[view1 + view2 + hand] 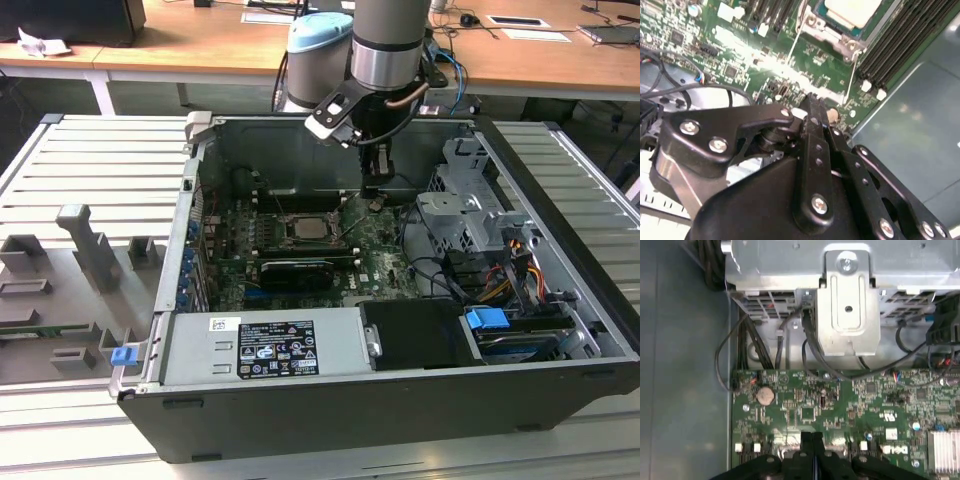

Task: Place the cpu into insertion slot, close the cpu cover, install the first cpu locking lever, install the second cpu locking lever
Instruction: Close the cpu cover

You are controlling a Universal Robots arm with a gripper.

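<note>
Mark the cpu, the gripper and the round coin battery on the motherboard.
cpu (852, 11): second wrist view, on its pale metal face.
gripper (372, 198): exterior view, at the tip, midway between its fingertips.
coin battery (765, 396): first wrist view, centre of its round top.

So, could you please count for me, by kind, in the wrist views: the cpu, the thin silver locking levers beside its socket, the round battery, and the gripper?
cpu: 1
locking levers: 2
round battery: 1
gripper: 1
Total: 5
</note>
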